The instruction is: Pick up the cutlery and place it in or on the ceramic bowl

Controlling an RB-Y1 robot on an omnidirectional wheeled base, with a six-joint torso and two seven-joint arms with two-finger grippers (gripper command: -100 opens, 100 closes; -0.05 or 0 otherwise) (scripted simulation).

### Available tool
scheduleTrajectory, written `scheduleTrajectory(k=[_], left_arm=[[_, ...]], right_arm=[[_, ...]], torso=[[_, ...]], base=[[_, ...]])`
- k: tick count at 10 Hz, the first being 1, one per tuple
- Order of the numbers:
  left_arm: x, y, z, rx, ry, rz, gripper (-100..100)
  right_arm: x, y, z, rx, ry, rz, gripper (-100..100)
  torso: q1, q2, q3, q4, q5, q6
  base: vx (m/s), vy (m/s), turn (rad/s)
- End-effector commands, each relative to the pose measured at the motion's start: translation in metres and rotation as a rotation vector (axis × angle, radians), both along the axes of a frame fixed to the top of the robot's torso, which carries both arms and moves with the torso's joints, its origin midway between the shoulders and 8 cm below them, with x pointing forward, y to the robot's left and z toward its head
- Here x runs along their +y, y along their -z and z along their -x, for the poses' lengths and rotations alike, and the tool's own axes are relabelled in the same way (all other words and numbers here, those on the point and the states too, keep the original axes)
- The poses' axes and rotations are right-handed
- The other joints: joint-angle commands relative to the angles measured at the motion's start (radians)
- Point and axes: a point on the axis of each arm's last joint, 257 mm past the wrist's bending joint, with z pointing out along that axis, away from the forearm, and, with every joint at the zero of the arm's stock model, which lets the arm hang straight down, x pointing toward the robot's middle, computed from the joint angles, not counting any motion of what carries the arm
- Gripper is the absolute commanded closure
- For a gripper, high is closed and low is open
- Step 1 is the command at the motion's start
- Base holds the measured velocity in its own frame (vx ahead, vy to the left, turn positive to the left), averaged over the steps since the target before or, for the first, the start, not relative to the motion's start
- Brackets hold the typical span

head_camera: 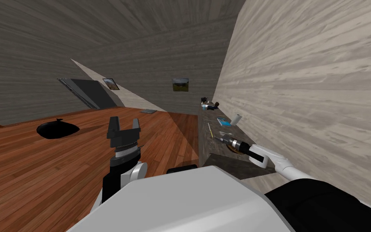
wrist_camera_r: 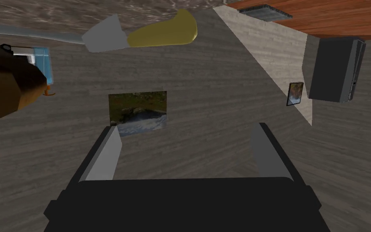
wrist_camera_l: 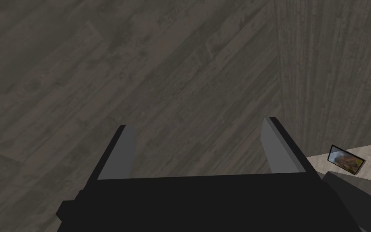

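A thin piece of cutlery with a yellow handle lies on the dark counter along the right wall. In the right wrist view its yellow handle joins a grey end, a little beyond my fingertips and off to one side. A brown bowl sits close beside my right gripper, which is open and holds nothing. In the head view that gripper hovers low over the counter, at the bowl. My left gripper is raised over the floor, open and empty.
Farther along the counter are a blue item, a white cylinder and small dark things at its far end. The pale plank wall runs right beside the counter. A black beanbag-like shape lies on the wooden floor at the left.
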Motion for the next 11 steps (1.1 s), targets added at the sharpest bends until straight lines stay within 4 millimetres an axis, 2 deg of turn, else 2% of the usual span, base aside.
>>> scheduleTrajectory(k=[1,2,3,4,6,7,11], left_arm=[[0.000,0.000,0.000,0.000,0.000,0.000,0],[0.000,0.000,0.000,0.000,0.000,0.000,0],[0.000,0.000,0.000,0.000,0.000,0.000,0],[0.000,0.000,0.000,0.000,0.000,0.000,0],[0.000,0.000,0.000,0.000,0.000,0.000,0],[0.000,0.000,0.000,0.000,0.000,0.000,0],[0.000,0.000,0.000,0.000,0.000,0.000,0]], right_arm=[[-0.020,0.010,0.009,0.043,-0.027,0.091,-100],[-0.020,0.010,0.009,0.043,-0.027,0.092,-100],[-0.034,0.018,0.019,0.081,-0.056,0.165,-100],[-0.037,0.019,0.020,0.084,-0.051,0.167,-100],[-0.070,0.038,0.047,0.175,-0.097,0.296,-100],[-0.072,0.036,0.046,0.176,-0.101,0.306,-100],[-0.137,0.060,0.112,0.384,-0.214,0.526,-100]], torso=[[0.000,0.000,0.000,0.000,0.000,0.000],[-0.001,0.000,0.000,0.000,0.000,0.000],[-0.002,0.000,0.000,0.000,-0.001,0.000],[-0.001,-0.001,0.000,0.000,0.000,-0.001],[-0.002,0.000,0.000,0.000,-0.001,0.000],[-0.002,-0.002,-0.001,0.000,-0.001,0.000],[-0.004,-0.003,-0.002,-0.001,-0.001,0.000]], base=[[0.106,-0.002,0.107],[0.094,-0.010,0.075],[0.115,-0.001,0.136],[0.089,-0.008,0.060],[0.126,-0.020,0.153],[0.116,-0.031,0.068],[0.134,-0.038,0.165]])
